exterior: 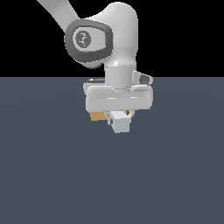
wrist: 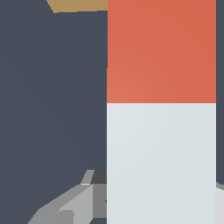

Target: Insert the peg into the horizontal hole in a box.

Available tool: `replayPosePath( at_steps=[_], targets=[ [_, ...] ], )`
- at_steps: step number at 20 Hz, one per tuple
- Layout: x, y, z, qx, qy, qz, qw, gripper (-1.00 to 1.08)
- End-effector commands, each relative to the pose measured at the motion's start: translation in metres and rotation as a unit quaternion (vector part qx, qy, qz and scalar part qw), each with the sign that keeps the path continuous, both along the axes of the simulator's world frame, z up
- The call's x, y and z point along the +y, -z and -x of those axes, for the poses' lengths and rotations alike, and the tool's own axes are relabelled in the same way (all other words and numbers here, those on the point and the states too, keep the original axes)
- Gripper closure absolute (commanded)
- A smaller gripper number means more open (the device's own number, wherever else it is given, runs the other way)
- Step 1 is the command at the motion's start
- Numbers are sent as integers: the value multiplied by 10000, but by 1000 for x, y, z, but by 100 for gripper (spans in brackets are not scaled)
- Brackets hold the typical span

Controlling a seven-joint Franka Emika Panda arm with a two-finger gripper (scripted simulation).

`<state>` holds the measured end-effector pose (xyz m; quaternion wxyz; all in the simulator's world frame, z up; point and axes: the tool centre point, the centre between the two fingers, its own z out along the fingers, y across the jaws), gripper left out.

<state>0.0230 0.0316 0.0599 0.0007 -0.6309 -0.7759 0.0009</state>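
My white gripper is shut on the peg, whose pale grey-white end faces the exterior camera. In the wrist view the peg fills much of the frame, its orange-red half pointing away from the gripper towards the tan box. A grey finger shows beside the peg. In the exterior view only a sliver of the box shows, behind the gripper on the exterior view's left. The hole is hidden in both views.
A flat dark blue-grey floor spreads around the arm, with a black background above it. The white arm links rise above the gripper.
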Motion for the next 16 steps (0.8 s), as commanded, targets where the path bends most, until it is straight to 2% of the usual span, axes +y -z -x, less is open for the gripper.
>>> replayPosePath(
  at_steps=[1, 16],
  targets=[
    [12, -4, -5, -13, -134, 0, 9999, 108],
    [20, -5, -7, -3, -229, -2, 9997, 108]
  ],
)
